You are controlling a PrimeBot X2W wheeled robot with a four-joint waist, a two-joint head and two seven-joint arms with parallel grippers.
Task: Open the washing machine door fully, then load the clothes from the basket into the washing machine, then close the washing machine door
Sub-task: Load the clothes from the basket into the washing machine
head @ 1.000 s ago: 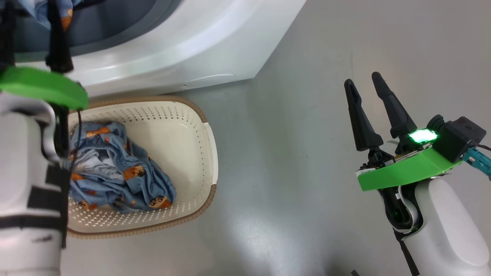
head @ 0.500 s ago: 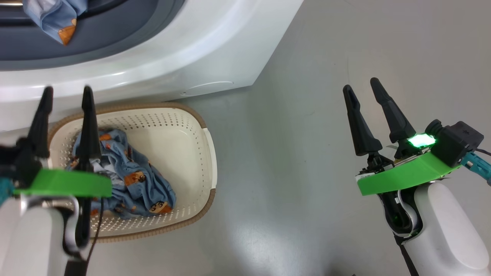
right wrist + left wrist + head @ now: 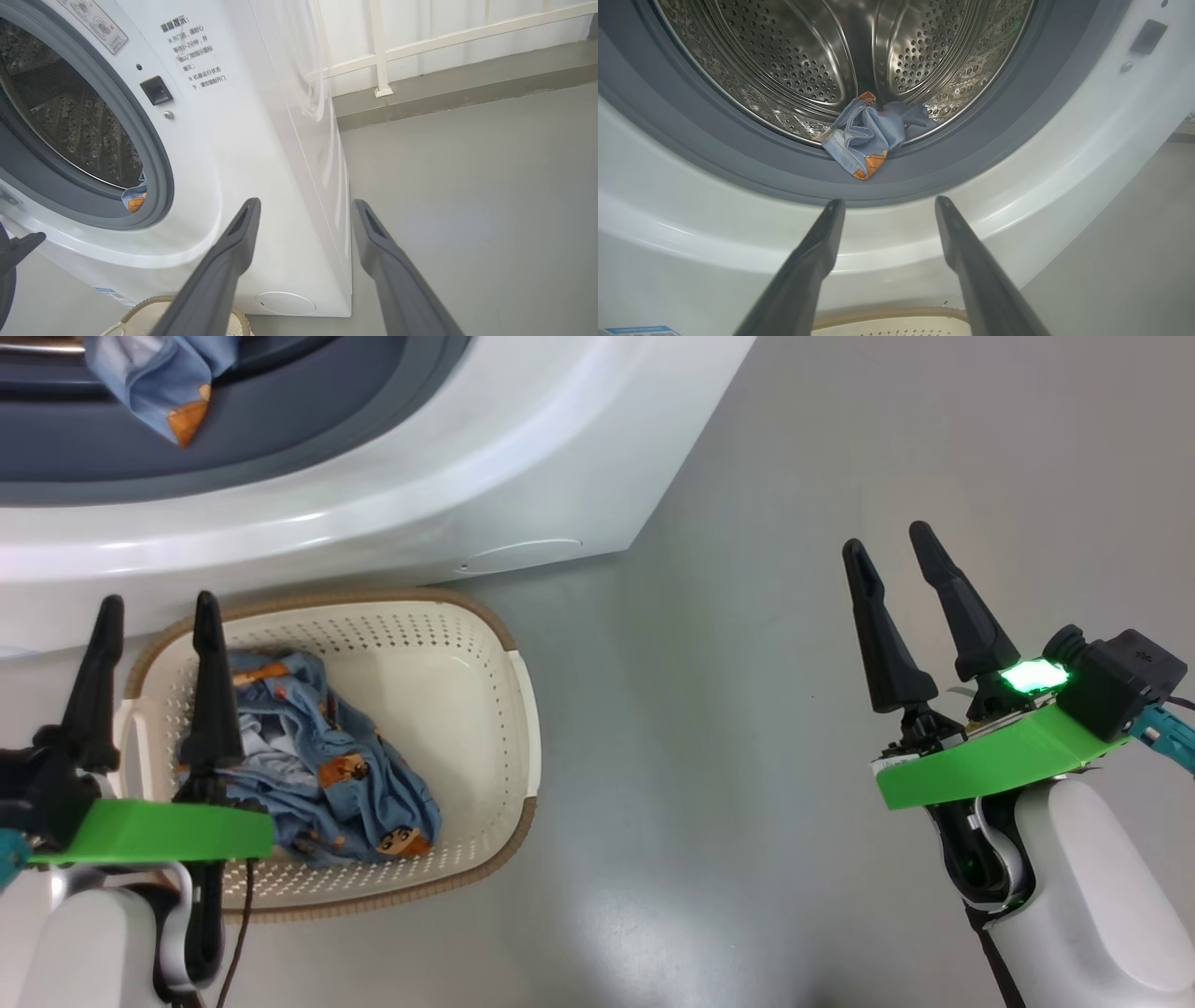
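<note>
Grey floor, washing machine (image 3: 523,457) upper left. Left gripper (image 3: 159,600) lower left, spread wide, empty, by basket (image 3: 527,709); right gripper (image 3: 885,537) likewise, far right. Reach left gripper forward to cloth hanging at drum opening.

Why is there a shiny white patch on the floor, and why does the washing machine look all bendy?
Head view: light bounces off the glossy floor, leaving a pale patch of glare. Left wrist view: the wide lens bows the washing machine front into a curve, and the steel drum glints in bright streaks. Right wrist view: even light, no strong glare.
</note>
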